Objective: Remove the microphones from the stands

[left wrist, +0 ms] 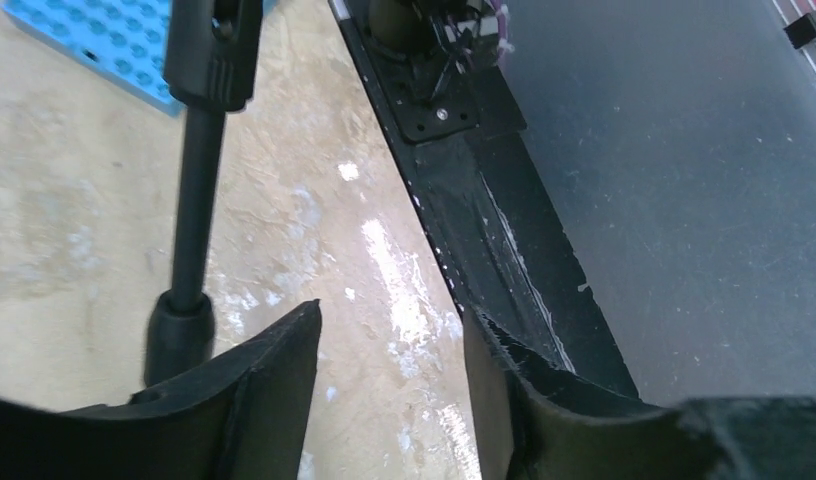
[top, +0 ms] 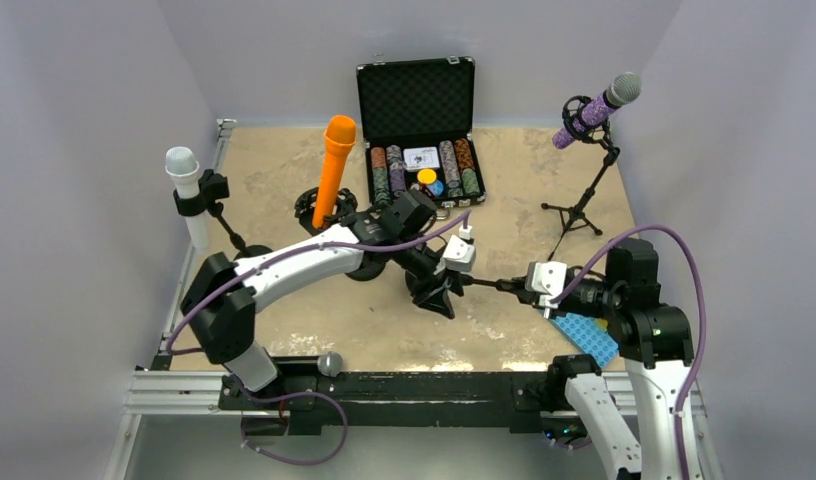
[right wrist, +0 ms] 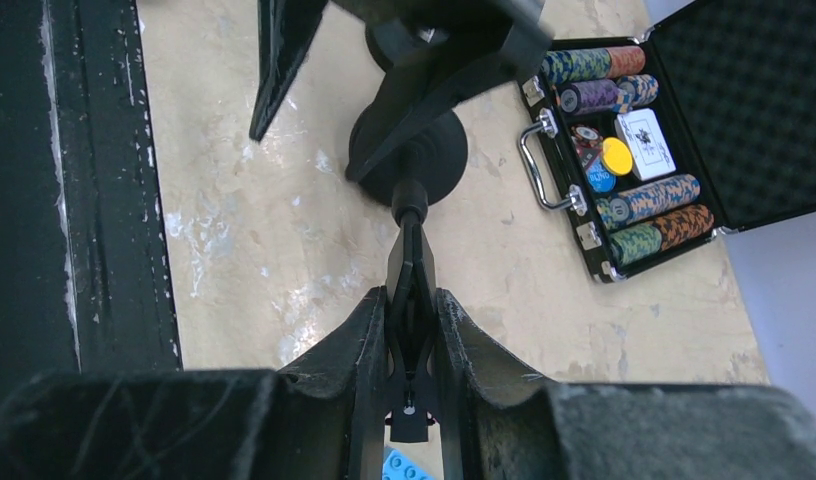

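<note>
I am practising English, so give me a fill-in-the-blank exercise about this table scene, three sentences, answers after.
1. The microphone just left of the chip case is coloured ____.
2. The lid of the chip case stands ____.
3. The fingers clamped on the black stand rod belong to the ____ arm.
Answers: orange; open; right.

We logged an orange microphone [top: 335, 168], a white microphone [top: 186, 185] and a purple microphone [top: 587, 115]. Baseplate [top: 589, 340] was blue, tabletop [top: 384, 322] mottled beige, case [top: 416, 100] black.
</note>
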You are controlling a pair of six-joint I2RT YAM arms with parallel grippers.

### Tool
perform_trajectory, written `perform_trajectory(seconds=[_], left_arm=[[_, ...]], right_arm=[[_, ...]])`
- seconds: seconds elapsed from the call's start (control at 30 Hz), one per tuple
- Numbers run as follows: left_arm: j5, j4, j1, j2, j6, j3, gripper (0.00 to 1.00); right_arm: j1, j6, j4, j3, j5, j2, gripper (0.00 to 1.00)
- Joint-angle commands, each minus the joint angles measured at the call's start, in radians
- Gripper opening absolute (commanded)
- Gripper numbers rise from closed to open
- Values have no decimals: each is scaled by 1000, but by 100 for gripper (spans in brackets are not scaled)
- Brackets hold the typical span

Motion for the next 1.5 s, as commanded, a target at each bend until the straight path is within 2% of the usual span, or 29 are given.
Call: perform_trajectory(seconds=[0.0,0.1,0.27,0.43,0.53,0.6,0.7,0.77,0.87,0.93,1.0,1.1,1.17,1.27,1.37,1.47], left_arm=[[-34,15,24,-156,63,18,64],[-123,95,27,-151,103,5,72],[-96,43,27,14,209,134,75],[-27,-109,24,154,321,277,74],[-18,-207,20,202,400,305,71],[-31,-205,14,210,414,281,66],[-95,-112,0,198,390,207,47],[-134,12,-1,168,327,135,34],[-184,237,-1,96,179,13,18],[-243,417,-5,46,27,-62,3],[-305,573,-11,-8,-106,-143,0],[-292,618,-24,-24,-256,-147,42],[-293,678,-32,-32,-339,-153,59],[-301,686,-34,-24,-368,-96,70],[-299,624,-33,-16,-322,-26,73],[-296,567,-27,-37,-280,-22,74]], right_arm=[[-3,-25,-28,63,-56,-8,0],[-3,-58,-48,66,-54,-16,0],[-3,-109,-75,70,-62,-20,0],[-3,-133,-98,76,-61,-24,0],[-3,-131,-97,73,-58,-28,0],[-3,-117,-87,69,-56,-31,0],[-3,-30,-29,61,-52,-33,0],[-3,103,40,65,-35,-26,0],[-3,396,114,113,5,20,0],[-4,685,165,166,90,70,0],[-3,902,116,278,163,147,0],[14,1012,-50,473,223,313,0],[26,983,-74,542,256,340,0],[117,895,-85,600,388,355,0],[170,829,-115,589,405,384,0],[223,750,-109,525,424,381,0]])
